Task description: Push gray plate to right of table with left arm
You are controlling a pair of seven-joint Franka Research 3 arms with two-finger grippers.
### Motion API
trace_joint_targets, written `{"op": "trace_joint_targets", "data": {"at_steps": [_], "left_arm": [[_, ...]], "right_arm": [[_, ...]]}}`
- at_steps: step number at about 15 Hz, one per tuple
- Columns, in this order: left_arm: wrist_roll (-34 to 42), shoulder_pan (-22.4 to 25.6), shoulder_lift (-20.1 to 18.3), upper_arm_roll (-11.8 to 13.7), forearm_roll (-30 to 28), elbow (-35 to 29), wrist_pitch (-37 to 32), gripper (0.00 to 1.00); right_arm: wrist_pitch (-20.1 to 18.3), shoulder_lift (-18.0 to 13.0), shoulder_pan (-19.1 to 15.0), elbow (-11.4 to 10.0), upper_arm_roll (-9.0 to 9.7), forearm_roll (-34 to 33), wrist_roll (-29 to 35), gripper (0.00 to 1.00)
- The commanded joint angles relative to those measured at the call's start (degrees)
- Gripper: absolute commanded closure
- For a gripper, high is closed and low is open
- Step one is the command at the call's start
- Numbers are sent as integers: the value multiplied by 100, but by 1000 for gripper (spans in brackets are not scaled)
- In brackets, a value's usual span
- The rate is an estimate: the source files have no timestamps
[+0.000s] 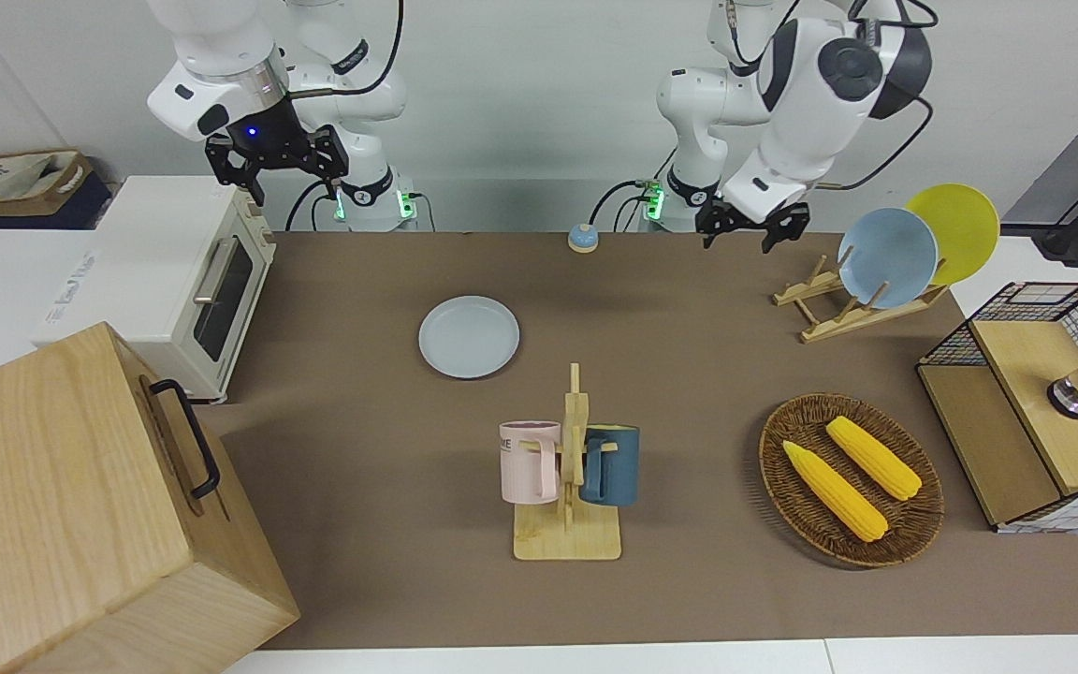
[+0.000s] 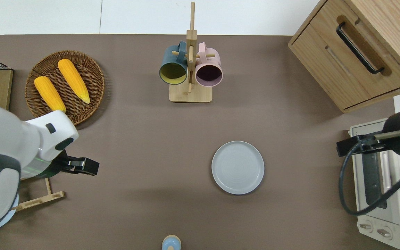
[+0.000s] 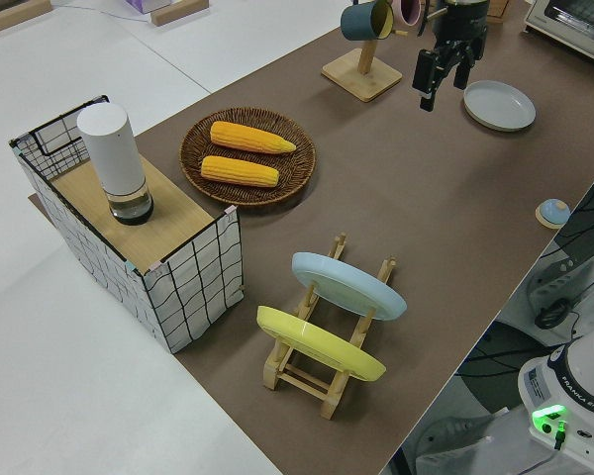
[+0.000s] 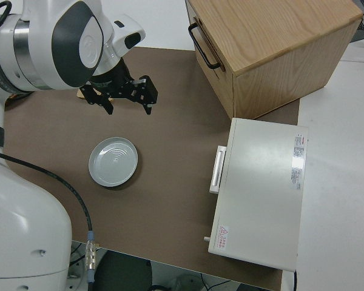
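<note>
- Front view: the left pincer (image 1: 751, 230) hangs raised beside the plate rack (image 1: 829, 304); the gray plate (image 1: 469, 336) lies flat on the desk (image 1: 389, 468), well apart from it, toward the right arm's end.
- Overhead view: the left pincer (image 2: 82, 165) touches nothing; the gray plate (image 2: 238, 167) is near the toaster oven (image 2: 384, 187). The push looks finished.
- Left side view: its fingers are spread.
- The right arm is parked.
</note>
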Motion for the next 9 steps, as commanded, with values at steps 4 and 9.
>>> {"op": "trace_joint_targets", "data": {"at_steps": [4,9], "left_arm": [[810,37,-203,602,19,601,-598,9],[1294,46,-186,743,195,875,-651,9]], "right_arm": [[-89,-14,-107,53,92,25,75,17],[-89,-14,-107,53,92,25,66,17]]}}
